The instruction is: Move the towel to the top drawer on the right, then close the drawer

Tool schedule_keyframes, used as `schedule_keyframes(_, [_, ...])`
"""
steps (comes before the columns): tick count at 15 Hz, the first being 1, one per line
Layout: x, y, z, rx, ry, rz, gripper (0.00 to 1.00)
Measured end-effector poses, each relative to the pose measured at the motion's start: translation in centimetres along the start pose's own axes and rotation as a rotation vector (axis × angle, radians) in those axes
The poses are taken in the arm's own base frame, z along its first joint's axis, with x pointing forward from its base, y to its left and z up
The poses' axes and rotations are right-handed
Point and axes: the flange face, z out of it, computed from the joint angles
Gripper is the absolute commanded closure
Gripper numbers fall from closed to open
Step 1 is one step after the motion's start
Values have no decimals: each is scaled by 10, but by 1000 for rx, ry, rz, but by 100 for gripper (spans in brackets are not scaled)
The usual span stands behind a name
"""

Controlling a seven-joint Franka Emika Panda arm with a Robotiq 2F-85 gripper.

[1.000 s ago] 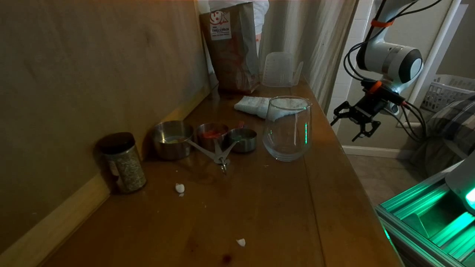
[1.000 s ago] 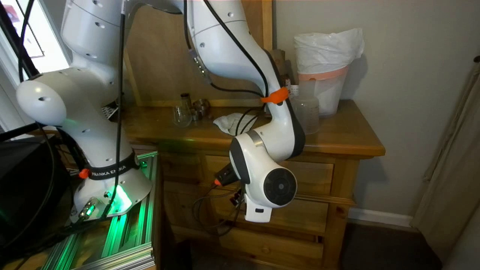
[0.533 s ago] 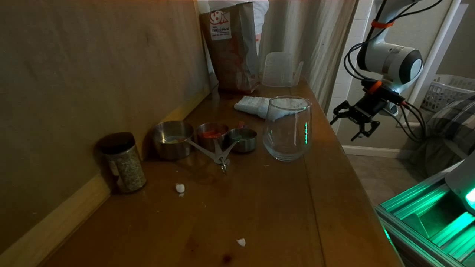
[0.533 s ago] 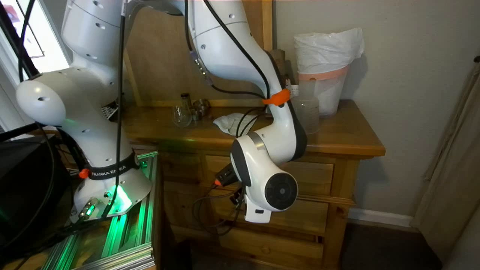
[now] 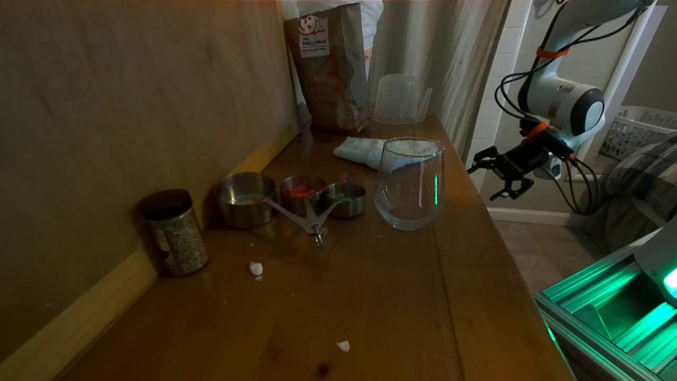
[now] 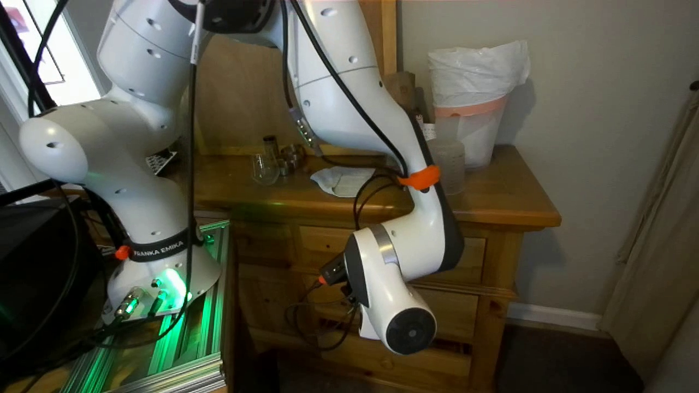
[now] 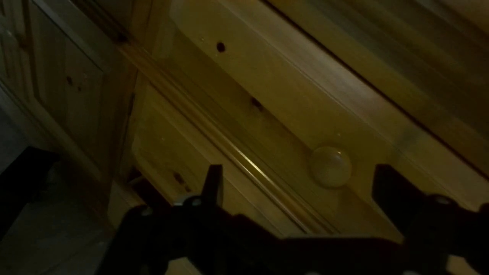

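The arm (image 6: 349, 103) arched over and slanted down in front of the dresser (image 6: 508, 188), wrist (image 6: 387, 289) bent, the gripper (image 7: 298, 168) tilted downward and facing the top drawer (image 7: 267, 76). Its jaws stood wide apart, the round knob (image 7: 331, 167) showing between them in the wrist view. In an exterior view, the towel (image 5: 362, 152) lay on the dresser, partly behind the glass (image 5: 410, 196).

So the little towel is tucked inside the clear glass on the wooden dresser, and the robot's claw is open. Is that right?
Not inside: an exterior view shows the towel lying on the dresser, apart from the clear glass. The glass does stand there, and the claw is open.
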Motion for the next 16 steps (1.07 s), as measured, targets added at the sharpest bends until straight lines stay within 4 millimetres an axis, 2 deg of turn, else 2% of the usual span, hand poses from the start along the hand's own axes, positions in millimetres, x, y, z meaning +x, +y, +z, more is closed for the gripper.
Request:
schedule_keyframes(6, [31, 2, 36, 126, -15, 6, 0])
schedule_keyframes(16, [64, 0, 85, 280, -107, 66, 0])
